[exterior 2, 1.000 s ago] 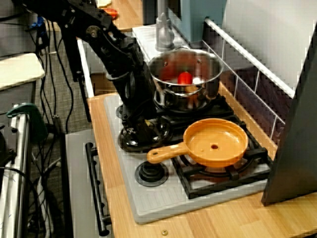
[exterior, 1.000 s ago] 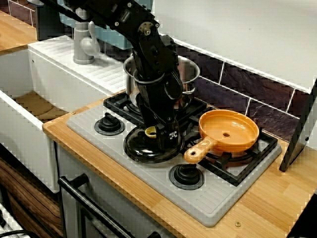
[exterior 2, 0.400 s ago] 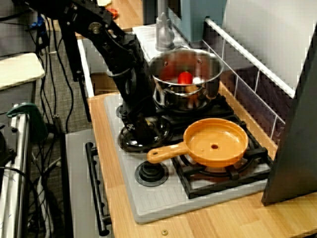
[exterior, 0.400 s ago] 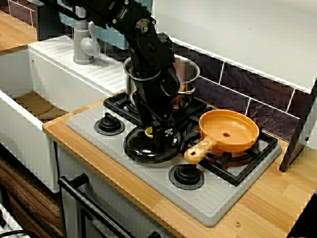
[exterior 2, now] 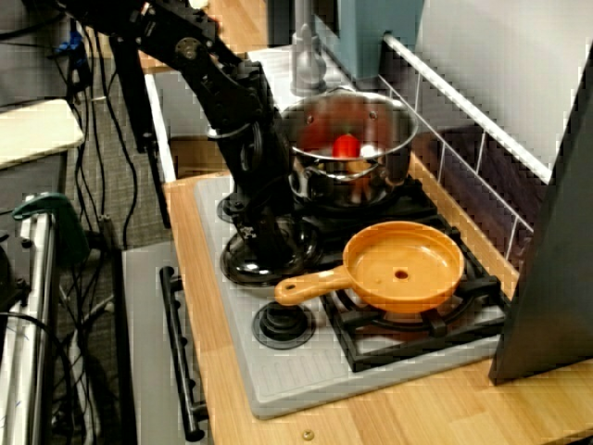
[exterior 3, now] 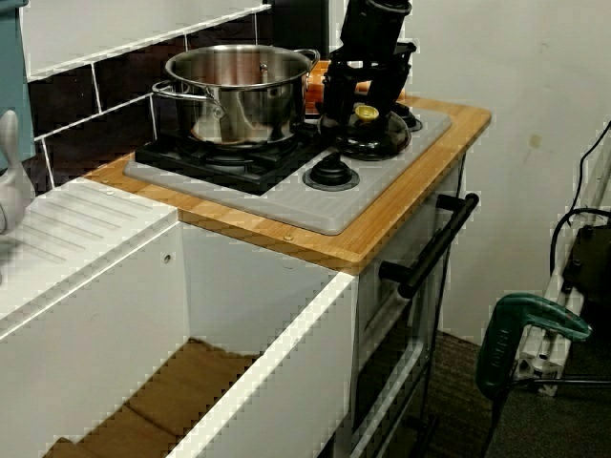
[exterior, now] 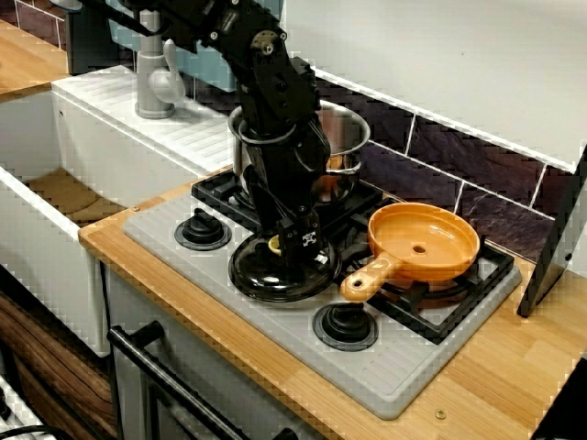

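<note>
Pincer (exterior: pixel 301 244) has barely moved versus a second ago, fingers apart either side of the yellow knob (exterior: pixel 275 244), clamping nothing. Black lid (exterior: pixel 275 273) is lying flat on the hob (exterior: pixel 404 367), orange pan (exterior: pixel 424 240) just beside.

Dark tiled backsplash (exterior: pixel 440 151) under white wall (exterior: pixel 440 55). Wooden tabletop (exterior: pixel 514 367), white sink unit (exterior 3: pixel 239 286), dark carpet floor (exterior 3: pixel 573 429).

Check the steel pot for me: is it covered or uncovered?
Uncovered. The steel pot shows its open mouth, and the black lid lies flat on the stovetop in front, under the pincer.
</note>
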`<action>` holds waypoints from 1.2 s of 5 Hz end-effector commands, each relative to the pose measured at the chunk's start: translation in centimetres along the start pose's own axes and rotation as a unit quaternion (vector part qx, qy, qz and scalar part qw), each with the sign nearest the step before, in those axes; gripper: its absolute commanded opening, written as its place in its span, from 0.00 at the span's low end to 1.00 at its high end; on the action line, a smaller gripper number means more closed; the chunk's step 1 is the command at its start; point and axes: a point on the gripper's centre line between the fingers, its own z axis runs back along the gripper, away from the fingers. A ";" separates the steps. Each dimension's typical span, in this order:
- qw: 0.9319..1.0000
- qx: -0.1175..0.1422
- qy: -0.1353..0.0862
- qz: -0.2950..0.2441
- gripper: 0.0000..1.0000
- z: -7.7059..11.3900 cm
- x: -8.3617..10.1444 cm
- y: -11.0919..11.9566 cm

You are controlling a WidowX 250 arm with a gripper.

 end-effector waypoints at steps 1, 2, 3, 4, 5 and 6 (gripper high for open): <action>1.000 0.002 -0.015 0.000 1.00 0.7 1.0 0.7; 1.000 0.002 -0.014 0.000 1.00 0.6 1.0 0.6; 1.000 0.001 -0.014 -0.001 1.00 0.8 0.9 0.5; 1.000 0.001 -0.014 -0.002 1.00 0.9 0.8 0.3; 1.000 -0.009 -0.018 0.004 0.00 0.8 0.7 0.4; 1.000 -0.012 -0.019 0.003 0.00 0.9 0.5 0.4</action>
